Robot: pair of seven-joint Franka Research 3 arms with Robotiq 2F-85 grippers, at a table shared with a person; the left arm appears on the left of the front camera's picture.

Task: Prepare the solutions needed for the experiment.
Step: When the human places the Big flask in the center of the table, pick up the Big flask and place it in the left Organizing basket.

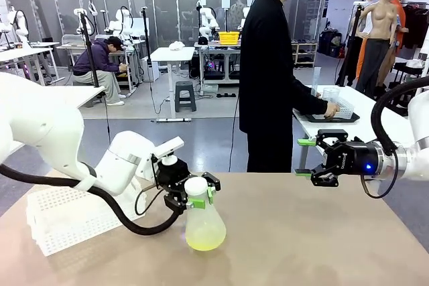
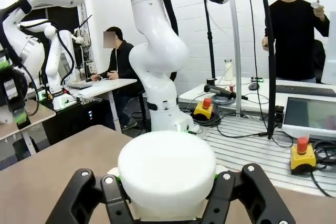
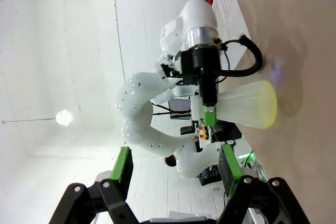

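The left gripper (image 1: 194, 197) is clamped around the neck of a translucent conical flask (image 1: 203, 222), just below its white cap (image 1: 196, 185), with the green pads (image 1: 196, 202) pressed against the plastic. The flask stands upright with its base at the brown bench (image 1: 322, 246), near the middle of the near side, and a small amount of pale yellow-green solution (image 1: 204, 240) shows through its lower part. In the left wrist view the white cap (image 2: 167, 169) sits between the black fingers (image 2: 231, 195), which close in on it from both sides. The right gripper (image 1: 307, 159) hangs above the right side of the bench, well apart from the flask, its jaws spread wide and holding nothing; its green pads (image 3: 124, 167) stand parallel and far apart in the right wrist view, which looks across at the flask (image 3: 247, 104) and the left arm (image 3: 189, 30) holding it. A white perforated rack (image 1: 64, 218) lies on the left side of the bench, beside the left arm. Beyond the far edge a person in a black top (image 1: 268, 65) stands turned toward another white table (image 1: 362, 115), a hand (image 1: 331, 108) resting by a tray there.
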